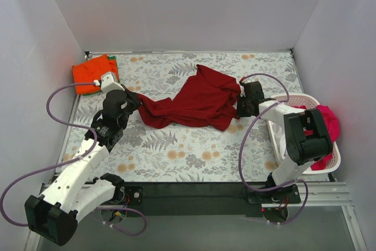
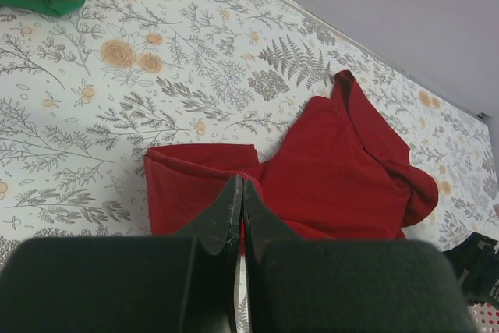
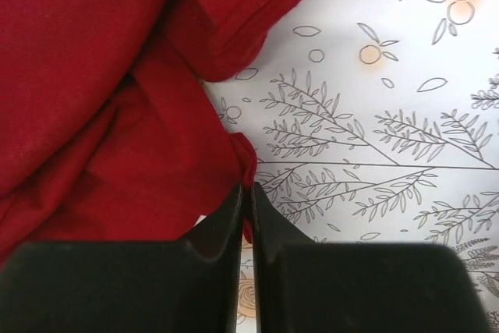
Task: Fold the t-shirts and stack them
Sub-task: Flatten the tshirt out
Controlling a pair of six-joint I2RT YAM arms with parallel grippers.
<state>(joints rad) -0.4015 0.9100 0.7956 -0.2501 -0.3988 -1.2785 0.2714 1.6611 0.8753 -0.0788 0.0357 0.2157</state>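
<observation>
**So, both grippers clamped on the crimson tee (image 1: pixel 200 101), pink one's in the basket (image 1: pixel 333 163)**

Crimson tee lies rumpled mid-table (image 1: pixel 176 145), stretched between the arms. Left gripper (image 1: pixel 138 99) has its jaws pressed together on the shirt's left edge. Right gripper (image 1: pixel 241 105) is pinched tight on a bit of the right edge. The white basket sits at the table's right side with a magenta-pink tee (image 1: pixel 329 121) bunched inside; the right arm hides the rest. In the far left corner, the orange tee (image 1: pixel 91 74) sits folded on a green tee (image 2: pixel 47 4).

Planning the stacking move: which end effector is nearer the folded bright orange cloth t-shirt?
Left. The left end effector sits close to the folded bright orange cloth t-shirt, just to its right. The right end effector is far off, beyond the dark crimson cloth t-shirt.
</observation>
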